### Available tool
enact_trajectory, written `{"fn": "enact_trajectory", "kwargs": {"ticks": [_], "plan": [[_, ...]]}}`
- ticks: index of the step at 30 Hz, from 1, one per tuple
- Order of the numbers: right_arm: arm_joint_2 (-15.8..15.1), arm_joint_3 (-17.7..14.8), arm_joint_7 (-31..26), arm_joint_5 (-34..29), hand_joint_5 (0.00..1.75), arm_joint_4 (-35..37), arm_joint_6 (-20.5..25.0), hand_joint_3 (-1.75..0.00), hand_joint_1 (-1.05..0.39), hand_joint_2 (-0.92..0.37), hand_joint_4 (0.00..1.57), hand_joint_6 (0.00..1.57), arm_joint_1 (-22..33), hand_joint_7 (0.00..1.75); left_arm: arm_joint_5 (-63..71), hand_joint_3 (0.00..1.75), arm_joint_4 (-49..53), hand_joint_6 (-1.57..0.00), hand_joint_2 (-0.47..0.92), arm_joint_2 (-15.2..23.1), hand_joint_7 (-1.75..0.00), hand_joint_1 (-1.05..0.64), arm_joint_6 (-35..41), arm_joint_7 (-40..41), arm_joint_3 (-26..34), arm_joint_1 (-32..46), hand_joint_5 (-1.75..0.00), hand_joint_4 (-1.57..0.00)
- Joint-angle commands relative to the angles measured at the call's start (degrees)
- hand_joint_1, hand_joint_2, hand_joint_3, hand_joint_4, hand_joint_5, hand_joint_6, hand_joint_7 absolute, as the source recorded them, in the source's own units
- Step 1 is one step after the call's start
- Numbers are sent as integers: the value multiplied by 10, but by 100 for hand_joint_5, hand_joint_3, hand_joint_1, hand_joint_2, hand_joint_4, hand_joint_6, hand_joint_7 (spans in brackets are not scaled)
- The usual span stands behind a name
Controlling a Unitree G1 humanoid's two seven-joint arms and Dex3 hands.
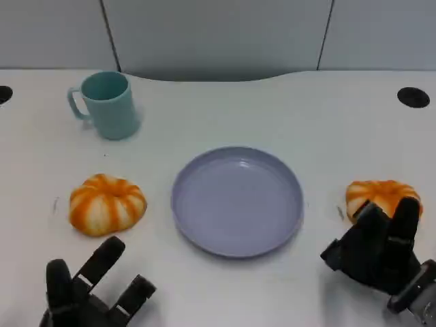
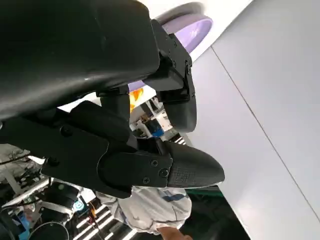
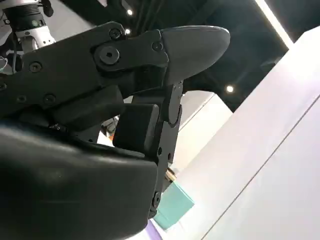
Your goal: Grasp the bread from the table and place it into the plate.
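Two orange-and-white striped bread buns lie on the white table: one bread (image 1: 107,204) left of the plate, another bread (image 1: 378,194) right of it. The lavender plate (image 1: 236,201) sits between them with nothing on it. My left hand (image 1: 92,289) is at the near edge, below the left bread, with its fingers spread and nothing in them. My right hand (image 1: 378,248) stands just in front of the right bread, fingers raised and overlapping its near edge, holding nothing. In the left wrist view the plate (image 2: 192,27) and a sliver of bread (image 2: 136,96) show past my hand's fingers (image 2: 185,170).
A teal mug (image 1: 107,104) stands at the back left, and the mug (image 3: 174,204) also appears in the right wrist view. Dark round holes mark the table's far corners, one hole (image 1: 413,97) at the right. A person in white clothing (image 2: 150,210) is beside the table.
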Motion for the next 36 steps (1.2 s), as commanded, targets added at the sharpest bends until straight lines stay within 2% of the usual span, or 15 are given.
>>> {"fn": "enact_trajectory", "kwargs": {"ticks": [1, 8, 10, 12, 14, 16, 18, 21, 26, 27, 28, 30, 33, 34, 36], "plan": [[-9, -4, -3, 4, 11, -6, 12, -26, -74, -92, 157, 146, 1, 1, -4, 32, -9, -46, 92, 9, -105, -94, 2, 7, 2, -1, -170, -22], [-6, -6, 3, 4, 9, 1, 2, -26, -74, -92, 157, 145, -2, 0, -1, 33, -6, -44, 92, 10, -106, -93, -4, 0, 3, -3, -171, -21], [-2, -7, -12, 5, 10, -6, 7, -24, -74, -92, 157, 146, 1, 1, 61, 40, 6, -42, 92, 4, -106, -92, -132, -13, -10, -2, -169, -24], [-2, -5, -19, 2, 12, -12, 5, -23, -75, -92, 157, 147, 2, 1, 116, 42, 23, -44, 92, -7, -100, -87, -264, -13, -18, -3, -156, -33], [-6, -1, -18, -3, 12, -7, 5, -25, -75, -92, 157, 147, -4, 1, 153, 34, 6, -51, 92, -13, -71, -73, -369, -15, -28, 2, -120, -45], [-7, -1, -21, -2, 12, -4, 10, -25, -74, -92, 157, 147, -5, 1, 175, 25, -44, -55, 92, -11, -60, -73, -403, 1, -41, 13, -108, -49], [-6, -4, -18, 2, 11, 2, 13, -25, -73, -92, 157, 147, -7, 0, 189, 20, -79, -57, 92, -4, -57, -74, -420, 16, -51, 17, -105, -50], [-4, -5, -21, 1, 11, -3, 8, -26, -73, -92, 157, 147, -5, 1, 247, 18, -142, -59, 92, 14, -58, -70, -497, 49, -64, 12, -106, -52], [-8, -5, -13, 1, 9, 17, 17, -23, -73, -92, 157, 146, -15, 0, 282, 5, -219, -57, 92, 44, -51, -64, -494, 104, -87, 13, -98, -43], [-8, -4, -13, -1, 9, 18, 11, -23, -73, -92, 157, 146, -15, 0, 323, 4, -211, -57, 92, 53, -51, -64, -539, 124, -86, 0, -97, -42], [-8, -3, -11, -3, 9, 19, 5, -23, -74, -92, 157, 146, -15, 0, 355, 10, -202, -47, 92, 61, -45, -72, -575, 142, -86, -11, -95, -27], [-11, -4, -1, -1, 7, 31, 17, -23, -73, -92, 156, 144, -22, 0, 427, 17, -161, -32, 92, 82, -36, -81, -642, 186, -83, -41, -90, -8], [-14, -4, 4, -2, 6, 39, 19, -22, -72, -92, 155, 143, -26, 0, 496, 20, -103, -26, 92, 107, -32, -85, -688, 246, -89, -69, -86, -1], [-14, -4, 4, -4, 6, 40, 16, -22, -72, -92, 156, 143, -27, 0, 531, 23, -77, -18, 92, 118, -27, -90, -705, 276, -89, -84, -60, 0], [-13, -5, 0, -4, 6, 36, 14, -22, -73, -92, 156, 143, -24, 0, 616, 24, 13, -15, 92, 146, -25, -92, -735, 355, -104, -128, -45, 0]]}}
